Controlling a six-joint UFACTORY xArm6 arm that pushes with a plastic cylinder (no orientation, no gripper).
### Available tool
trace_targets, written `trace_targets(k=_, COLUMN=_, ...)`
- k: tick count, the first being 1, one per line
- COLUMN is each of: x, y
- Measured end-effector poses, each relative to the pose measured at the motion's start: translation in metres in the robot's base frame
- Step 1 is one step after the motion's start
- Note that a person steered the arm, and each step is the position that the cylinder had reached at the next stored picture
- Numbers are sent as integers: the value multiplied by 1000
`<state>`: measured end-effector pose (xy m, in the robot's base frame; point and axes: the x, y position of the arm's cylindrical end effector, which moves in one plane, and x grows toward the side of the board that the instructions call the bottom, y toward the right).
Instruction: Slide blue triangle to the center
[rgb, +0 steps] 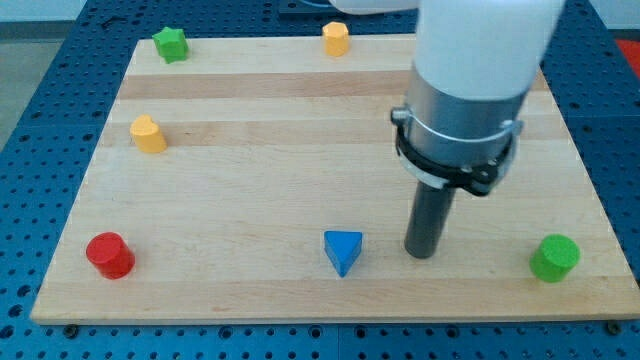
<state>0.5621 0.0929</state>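
Arm top cut off at view's top. My tip (421, 254) sits just right of blue triangle (343, 250), w/ gap; triangle points toward view's bottom. No pincer on rig.

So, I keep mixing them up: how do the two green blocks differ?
The green star has a pointed outline; the green cylinder is round. The star sits at the view's top left, far from my tip; the cylinder sits at the view's bottom right, near it. The cylinder looks larger. Both lie near the board's edges.
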Motion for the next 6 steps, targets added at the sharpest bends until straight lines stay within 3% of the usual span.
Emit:
trace_targets(k=2, x=45, y=-32)
trace_targets(k=3, x=23, y=-84)
trace_targets(k=5, x=-59, y=-163)
trace_targets(k=6, x=-56, y=-166)
